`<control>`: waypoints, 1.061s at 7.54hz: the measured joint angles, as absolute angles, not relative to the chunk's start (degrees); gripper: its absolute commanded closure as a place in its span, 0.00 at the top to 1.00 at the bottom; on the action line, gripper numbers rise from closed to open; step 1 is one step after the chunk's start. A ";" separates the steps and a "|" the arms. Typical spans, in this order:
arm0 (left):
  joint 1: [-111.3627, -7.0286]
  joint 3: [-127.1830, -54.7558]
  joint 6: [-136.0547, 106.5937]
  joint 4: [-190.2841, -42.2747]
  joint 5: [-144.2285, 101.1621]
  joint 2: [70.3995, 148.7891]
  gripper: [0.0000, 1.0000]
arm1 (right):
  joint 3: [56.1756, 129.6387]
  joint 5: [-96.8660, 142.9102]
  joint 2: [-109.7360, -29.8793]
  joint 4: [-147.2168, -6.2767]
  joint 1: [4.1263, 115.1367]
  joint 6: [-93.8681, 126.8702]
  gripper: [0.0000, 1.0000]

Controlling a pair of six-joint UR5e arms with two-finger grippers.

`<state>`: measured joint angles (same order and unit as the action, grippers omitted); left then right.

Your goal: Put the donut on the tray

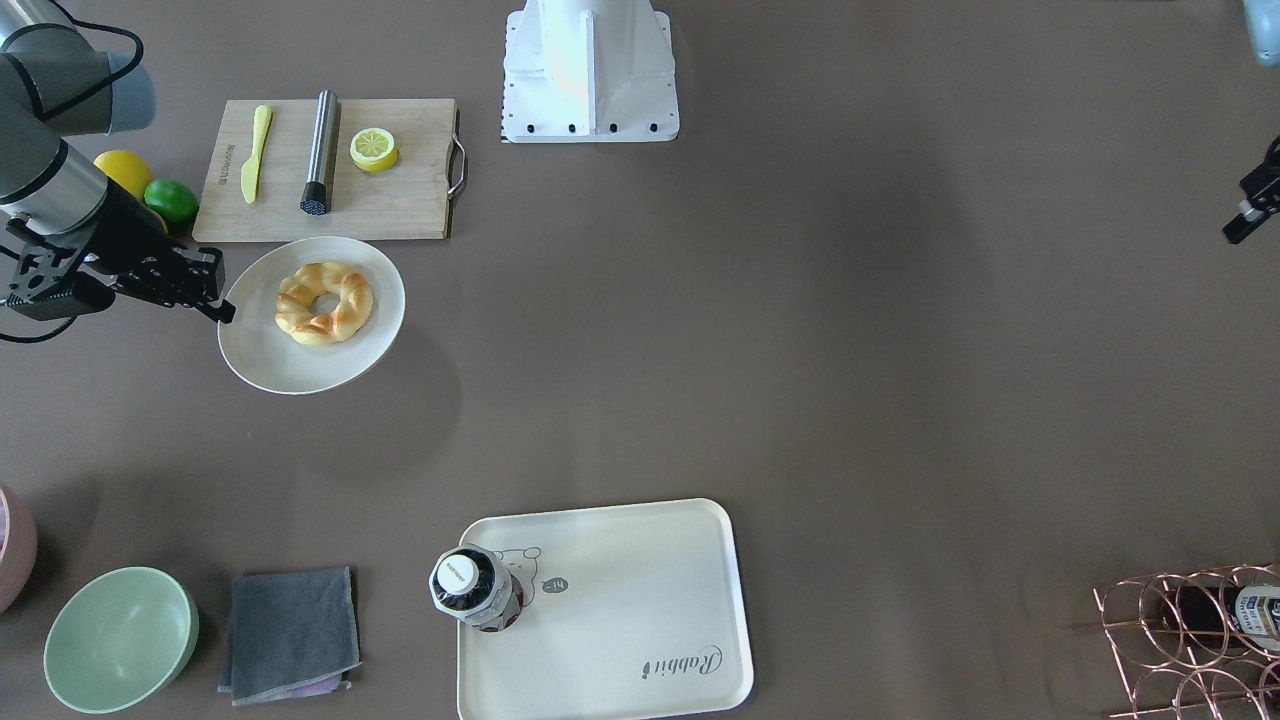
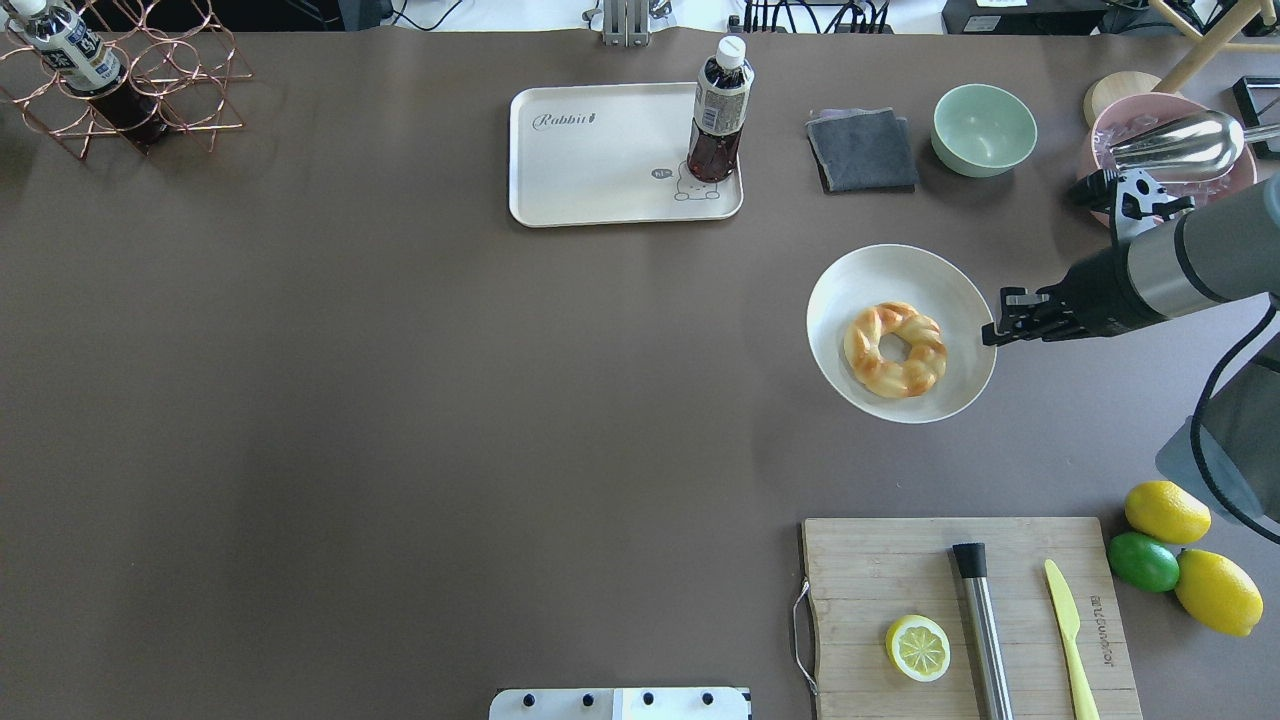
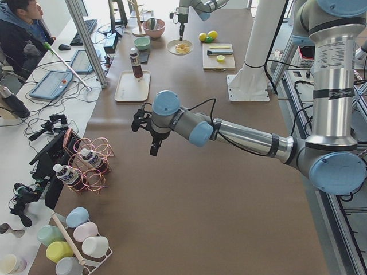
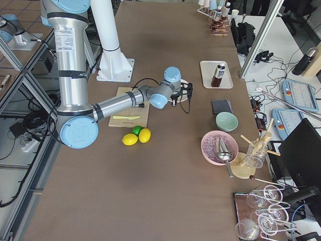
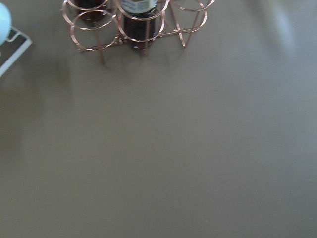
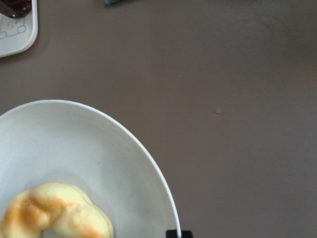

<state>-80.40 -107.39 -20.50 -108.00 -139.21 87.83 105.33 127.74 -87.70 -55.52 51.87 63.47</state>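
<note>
Plate (image 6: 124, 148) fills right wrist view, donut (image 6: 54, 213) lying on it | right claw (image 1: 222, 310) looks clamped on plate's rim | left claw (image 1: 1240, 228) far off, wide open | tray (image 1: 640, 600) well apart, holds only a bottle (image 1: 475, 590) | progress: donut not delivered, whole transfer left

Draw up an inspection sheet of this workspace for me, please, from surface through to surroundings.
Surface: brown table, no spills seen.
Job's things: donut on the round plate, not on the tray; a bottle stands on the tray's corner.
Clutter: cutting board with lemon slice, metal cylinder and yellow knife; two lemons, lime, green bowl, grey cloth, wire rack.
Grippers: right gripper at the plate's rim, left gripper above bare table; right jaws closed on the rim, left jaws wide open.
Cables: black cable loops by the right arm.
Surroundings: operator seated at a side desk.
</note>
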 measured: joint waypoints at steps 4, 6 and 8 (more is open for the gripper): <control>-59.42 -104.93 -52.98 -101.58 -133.07 110.20 0.97 | 111.86 124.44 -74.61 -73.21 45.42 73.54 0.00; -50.21 -105.34 -67.29 -99.13 -128.57 118.57 0.97 | 112.18 123.04 -66.64 -81.93 42.78 77.15 0.00; -43.95 -105.40 -78.26 -98.77 -123.98 122.95 0.91 | 112.22 120.58 -61.29 -87.56 40.29 79.48 0.00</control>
<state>-43.95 -105.40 -78.26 -98.77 -123.98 122.95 112.22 120.58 -61.29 -87.56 40.29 79.48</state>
